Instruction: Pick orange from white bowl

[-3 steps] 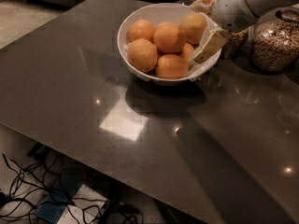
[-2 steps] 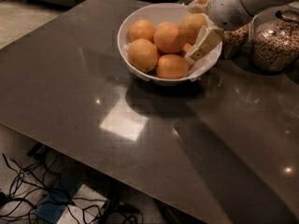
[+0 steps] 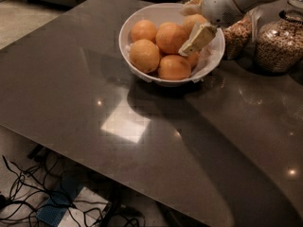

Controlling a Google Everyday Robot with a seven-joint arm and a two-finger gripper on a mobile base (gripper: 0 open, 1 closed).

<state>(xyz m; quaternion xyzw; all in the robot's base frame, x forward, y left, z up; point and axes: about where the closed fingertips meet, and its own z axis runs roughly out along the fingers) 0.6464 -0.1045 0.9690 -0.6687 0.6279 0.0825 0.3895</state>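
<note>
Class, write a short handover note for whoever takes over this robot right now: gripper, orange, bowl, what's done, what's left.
The gripper is down at the right rear of the white bowl, against the orange; grip unclear.
The orange lies in the bowl among other oranges, not yet lifted.
The bowl stands on the table.
Done: nothing certain yet. Left: finish reach and grasp if not yet made, lift orange clear.

A white bowl (image 3: 142, 74) of oranges (image 3: 144, 56) on a dark table (image 3: 142, 164), jaws at the rear-right orange (image 3: 193, 21), glass jars (image 3: 279, 46) beside
</note>
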